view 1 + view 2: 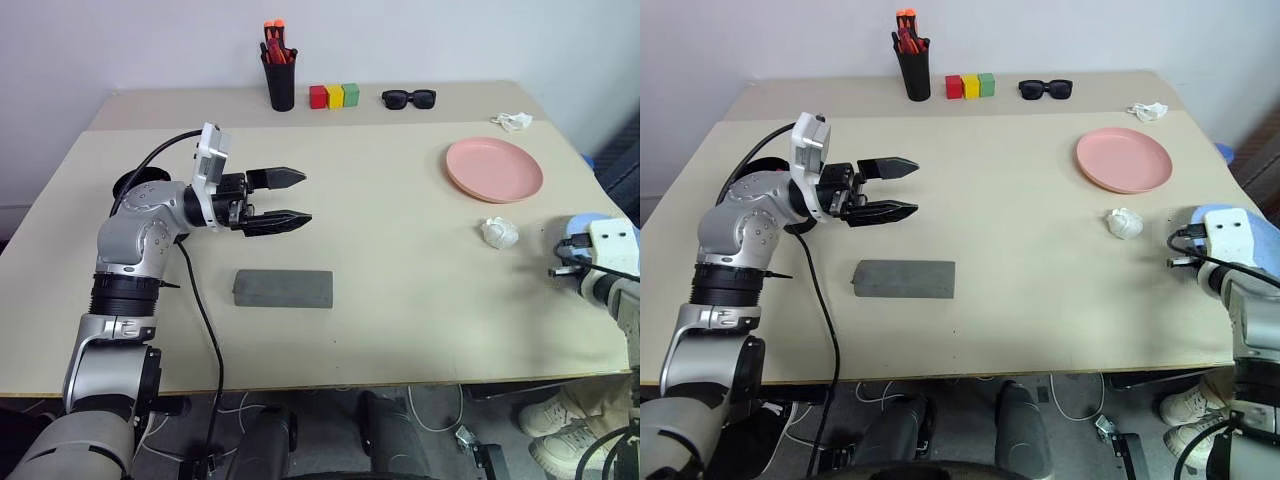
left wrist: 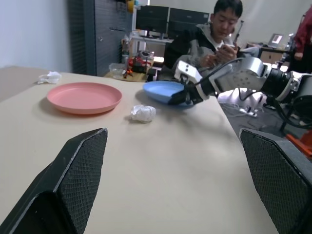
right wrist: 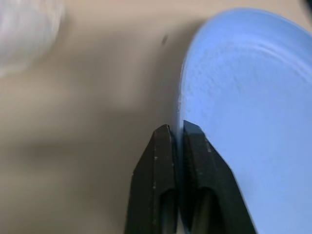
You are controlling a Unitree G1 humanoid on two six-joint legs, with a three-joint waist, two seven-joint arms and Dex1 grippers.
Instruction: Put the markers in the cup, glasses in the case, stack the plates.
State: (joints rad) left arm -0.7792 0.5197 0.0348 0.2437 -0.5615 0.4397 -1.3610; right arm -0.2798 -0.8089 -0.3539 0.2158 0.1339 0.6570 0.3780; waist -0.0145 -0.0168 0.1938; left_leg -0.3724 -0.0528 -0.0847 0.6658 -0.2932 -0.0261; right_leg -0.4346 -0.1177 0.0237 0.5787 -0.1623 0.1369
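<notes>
Right gripper (image 3: 176, 130): both black fingers pressed together on the rim of the light blue plate (image 3: 253, 122), one finger above the rim and one below; the plate sits at the table's (image 1: 400, 260) right edge, partly over it; a crumpled white wad (image 1: 499, 233) lies just beside it, between it and the salmon pink plate (image 1: 494, 169) (smooth, round, shallow-rimmed, resting flat near the right edge)

Left gripper (image 1: 288, 197): fingers spread wide, holding nothing, hovering above bare tabletop with open room on all sides; the finger pads (image 2: 80, 165) carry a fine mesh texture

The grey case (image 1: 284, 289), rectangular and felt-like, lies shut near the front edge, below the left gripper and apart from it; along the back edge stand a tall black cup of orange-red pens (image 1: 279, 70), three coloured blocks (image 1: 334, 96) and chunky black sunglasses (image 1: 409, 98)
</notes>
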